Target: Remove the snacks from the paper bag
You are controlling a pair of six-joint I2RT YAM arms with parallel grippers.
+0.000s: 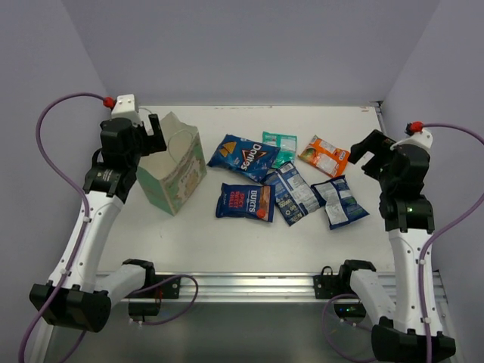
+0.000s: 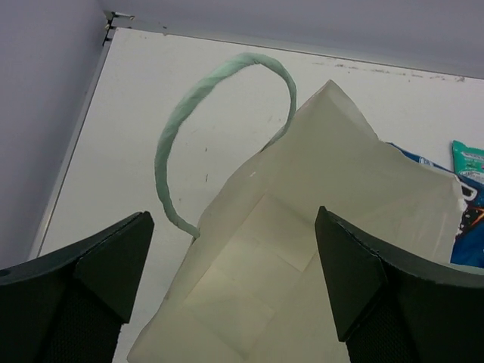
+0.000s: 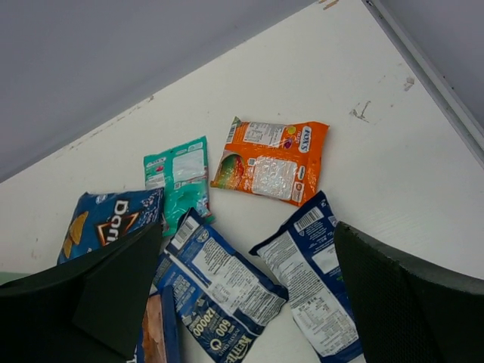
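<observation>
White table carries the pale mint-green paper bag standing centre-left in the top view; six flat foil snack packets lie to its right. My left pincer and right pincer gape empty. Risk: left pincer snagging the thin green string handle topples the bag.

The upright paper bag blocks the left, overlapping snacks crowd the middle and right, and a hand could pass down the bare table lane between them or along the wide near strip.
</observation>
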